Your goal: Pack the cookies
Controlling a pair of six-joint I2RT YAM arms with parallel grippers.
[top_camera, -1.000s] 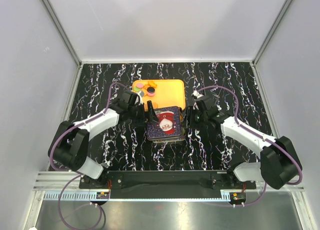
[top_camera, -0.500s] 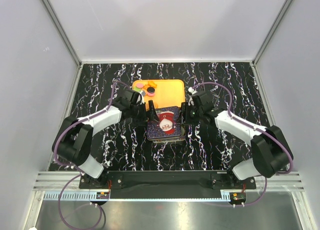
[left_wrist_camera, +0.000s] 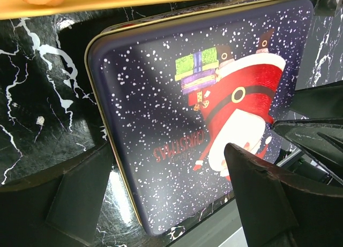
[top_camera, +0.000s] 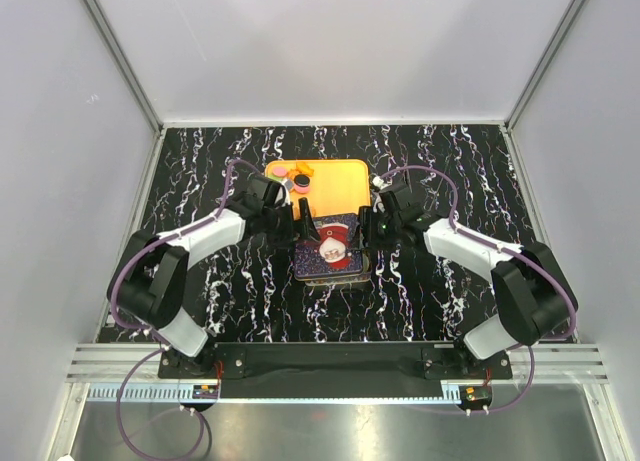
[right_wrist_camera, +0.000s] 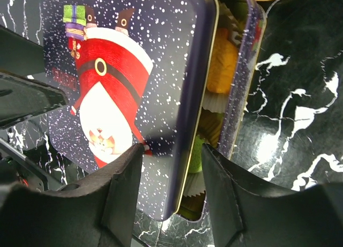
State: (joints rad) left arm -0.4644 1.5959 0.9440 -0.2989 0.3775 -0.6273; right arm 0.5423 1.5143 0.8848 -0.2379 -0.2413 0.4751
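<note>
A dark blue Christmas tin [top_camera: 330, 249] lies in the middle of the table, and its Santa lid [left_wrist_camera: 203, 107] sits askew on it. In the right wrist view the lid [right_wrist_camera: 123, 75] is off the box's right side. There orange [right_wrist_camera: 222, 65] and green [right_wrist_camera: 195, 153] cookies show inside, in white paper cups. A few more cookies [top_camera: 299, 182] lie on the orange tray [top_camera: 340, 186]. My left gripper [left_wrist_camera: 171, 199] is open over the lid's left edge. My right gripper [right_wrist_camera: 171, 199] is open, its fingers either side of the lid's right edge.
The orange tray stands just behind the tin, and its edge shows in the left wrist view [left_wrist_camera: 134, 1]. The black marbled table [top_camera: 200, 171] is walled in by white panels. Both arms reach in from the near edge and meet at the tin.
Both grippers have closed in on the tin from either side. The right one has moved left onto the lid's right edge. The left one has shifted slightly toward the lid.
</note>
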